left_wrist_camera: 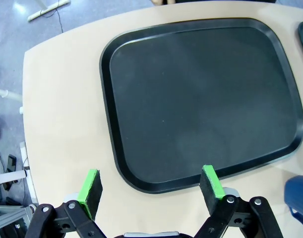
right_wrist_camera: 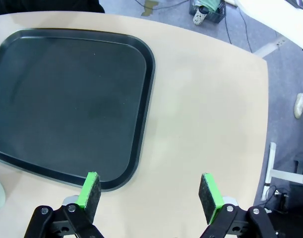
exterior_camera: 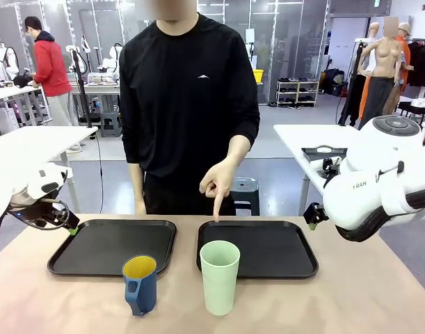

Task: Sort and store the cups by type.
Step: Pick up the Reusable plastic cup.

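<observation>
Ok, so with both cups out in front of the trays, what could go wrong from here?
1. The green tumbler stands tall and close beside the blue mug; the open left tool, reaching for the mug, might tip the tumbler.
2. The person's hand points down at the far rim of the right tray, so an arm bringing a cup there could meet it.
</observation>
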Controlling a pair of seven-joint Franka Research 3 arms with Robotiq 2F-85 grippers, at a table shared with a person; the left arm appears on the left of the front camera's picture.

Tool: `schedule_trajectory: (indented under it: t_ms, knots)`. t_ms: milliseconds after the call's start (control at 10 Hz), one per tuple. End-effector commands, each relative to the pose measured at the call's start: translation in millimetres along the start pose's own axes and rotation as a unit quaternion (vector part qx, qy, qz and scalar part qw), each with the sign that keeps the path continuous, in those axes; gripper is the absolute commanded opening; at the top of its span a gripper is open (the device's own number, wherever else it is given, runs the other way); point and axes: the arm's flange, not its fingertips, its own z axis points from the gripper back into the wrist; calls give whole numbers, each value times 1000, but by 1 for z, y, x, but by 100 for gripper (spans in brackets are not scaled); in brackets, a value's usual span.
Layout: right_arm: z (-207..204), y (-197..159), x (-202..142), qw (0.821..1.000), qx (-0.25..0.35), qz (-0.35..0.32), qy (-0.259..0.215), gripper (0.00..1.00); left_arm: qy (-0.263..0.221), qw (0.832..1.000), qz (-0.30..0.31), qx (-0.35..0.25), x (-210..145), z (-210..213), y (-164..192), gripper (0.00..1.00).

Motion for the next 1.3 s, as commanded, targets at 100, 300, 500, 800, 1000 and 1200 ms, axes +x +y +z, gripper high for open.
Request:
schedule_trajectory:
  t_ms: [100, 300, 500, 800, 1000, 1200]
  knots:
    - [0, 0, 0, 1000, 0, 1, -2, 100, 0, 1000, 1, -1, 0, 0, 1, 100]
    - [0, 0, 0, 1000, 0, 1, -2, 100, 0, 1000, 1, -1, 0, 0, 1, 100]
    - [0, 0, 0, 1000, 0, 1, -2, 100, 0, 1000, 1, -1, 0, 0, 1, 100]
    - [0, 0, 0, 1000, 0, 1, -2, 100, 0, 1000, 1, -1, 0, 0, 1, 100]
    - [0, 0, 0, 1000, 0, 1, -2, 100, 0, 1000, 1, -1, 0, 0, 1, 100]
    - [0, 0, 0, 1000, 0, 1, -2, 100, 0, 1000, 1, -1, 0, 0, 1, 100]
